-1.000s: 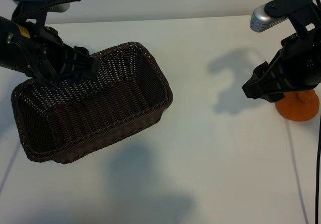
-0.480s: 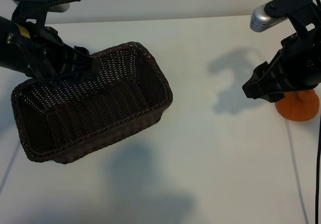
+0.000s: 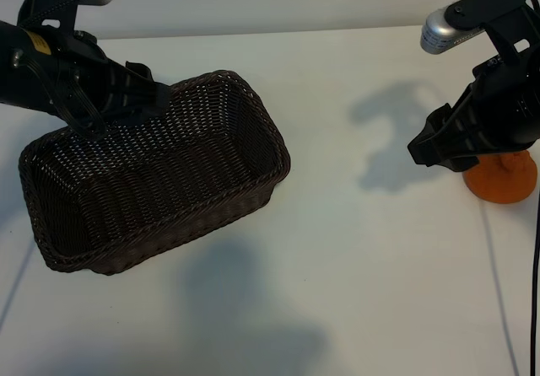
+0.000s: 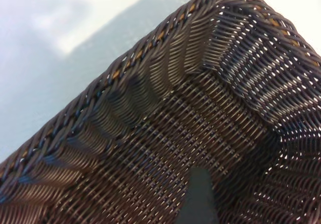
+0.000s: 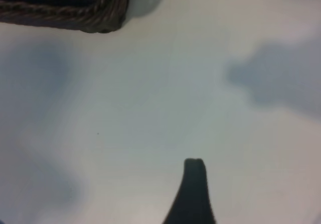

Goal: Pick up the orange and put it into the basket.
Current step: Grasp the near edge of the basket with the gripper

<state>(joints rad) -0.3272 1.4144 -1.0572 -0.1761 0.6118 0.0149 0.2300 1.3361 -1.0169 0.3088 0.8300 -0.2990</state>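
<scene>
The dark brown woven basket [image 3: 253,186] sits on the white table at the left, and nothing shows inside it. My left gripper [image 3: 157,104] hovers over its far left rim, open and holding nothing; the left wrist view looks down into the basket's weave [image 4: 165,133] past one dark finger [image 4: 200,196]. The orange [image 3: 504,179] lies at the table's far right, partly hidden behind my right gripper [image 3: 426,150]. That gripper hangs well above the table, to the left of the fruit, open and holding nothing. Its wrist view shows one finger [image 5: 193,184] over bare table and a corner of the basket [image 5: 85,13].
White tabletop stretches between the basket and the orange, crossed by the arms' shadows [image 3: 396,140]. A thin shadow runs toward the front at the right, and a black cable [image 3: 535,292] hangs by the right edge.
My left arm has lifted slightly above the basket's far rim. The right arm, the basket and the orange have not moved.
</scene>
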